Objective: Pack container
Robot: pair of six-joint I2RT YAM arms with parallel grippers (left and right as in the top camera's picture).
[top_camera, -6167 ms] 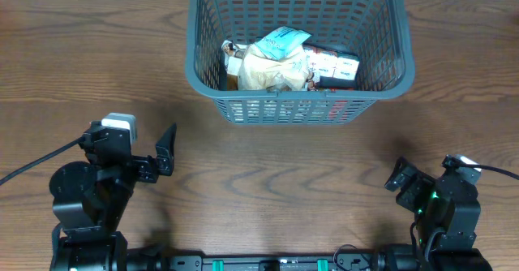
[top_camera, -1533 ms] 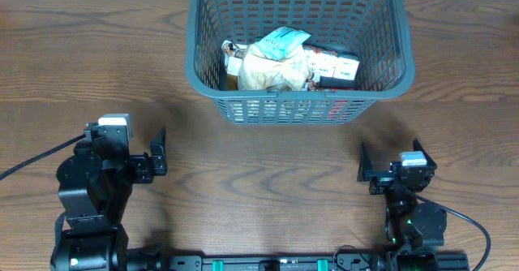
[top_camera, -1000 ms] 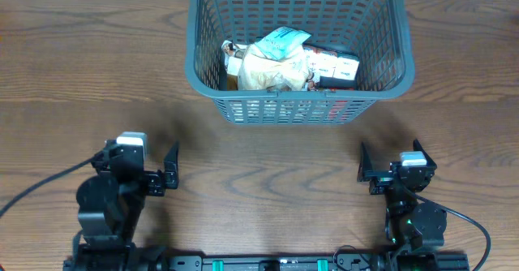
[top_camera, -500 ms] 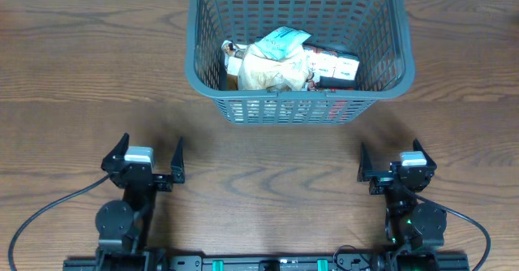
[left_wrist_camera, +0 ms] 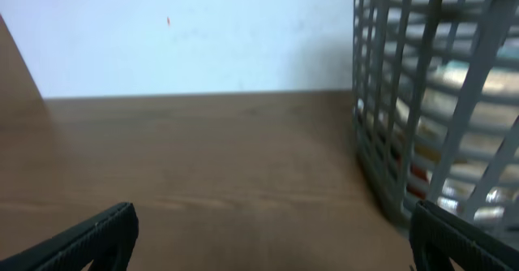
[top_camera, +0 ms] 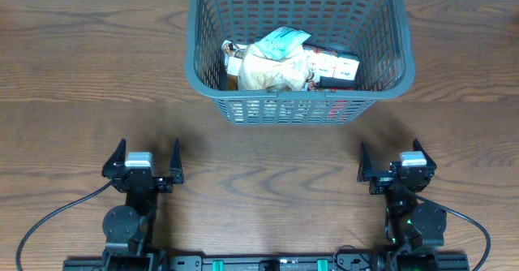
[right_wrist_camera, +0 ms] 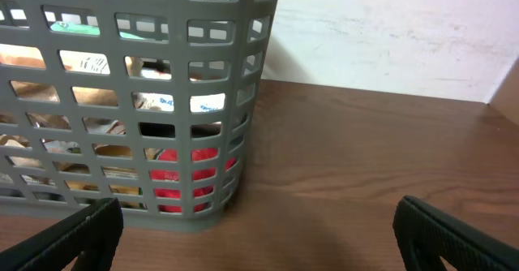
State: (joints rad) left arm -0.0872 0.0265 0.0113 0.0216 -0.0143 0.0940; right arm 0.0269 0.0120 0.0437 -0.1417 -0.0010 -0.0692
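Container [top_camera: 297, 109], a large dark grey plastic basket with lattice sides and a thick rim, standing upright at the far middle of a brown wood-grain counter [top_camera: 81, 76]. Inside it, towards the near wall, lies a heap of snacks: a crumpled pale packet [top_camera: 272, 70], a teal and white packet [top_camera: 285, 39] on top behind it, and a red and white box [top_camera: 334, 65] to the right.

Both arms sit at the near edge, well apart from the basket and from each other. The left end effector [top_camera: 149, 146] points towards the far side with its two dark fingers [top_camera: 175, 153] spread wide and nothing between them. The right end effector [top_camera: 390, 149] faces the same way, its jaws likewise spread wide and empty. A black cable [top_camera: 49, 222] curves away from the left arm across the counter.

From the left wrist, the basket fills the right edge of the view, bare wood and a white wall [left_wrist_camera: 186, 36] beyond, one finger tip low in each corner. From the right wrist, the basket's corner fills the left half, with something red [right_wrist_camera: 182, 167] showing through the lower slots
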